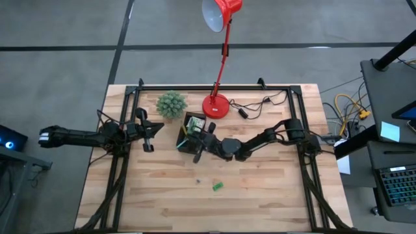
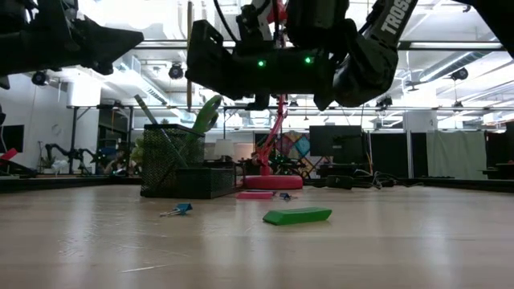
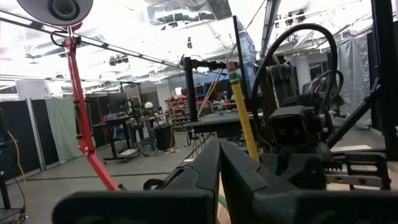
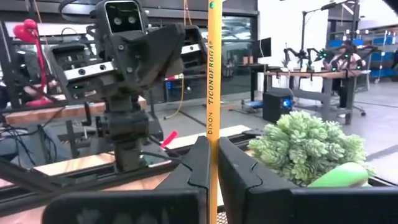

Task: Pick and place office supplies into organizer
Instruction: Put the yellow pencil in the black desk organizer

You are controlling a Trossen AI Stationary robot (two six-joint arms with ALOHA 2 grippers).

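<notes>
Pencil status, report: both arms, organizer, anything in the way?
Right gripper shut on yellow pencil, upright, at organizer. Left gripper shut, empty, waiting left. Green piece loose on table; plant close by.

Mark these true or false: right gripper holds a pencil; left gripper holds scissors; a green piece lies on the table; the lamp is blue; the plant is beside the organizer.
1. The right gripper holds a yellow pencil. True.
2. The left gripper holds scissors. False: its fingers are shut on nothing.
3. A green piece lies on the table. True.
4. The lamp is blue. False: red.
5. The plant stands beside the organizer. True.
</notes>
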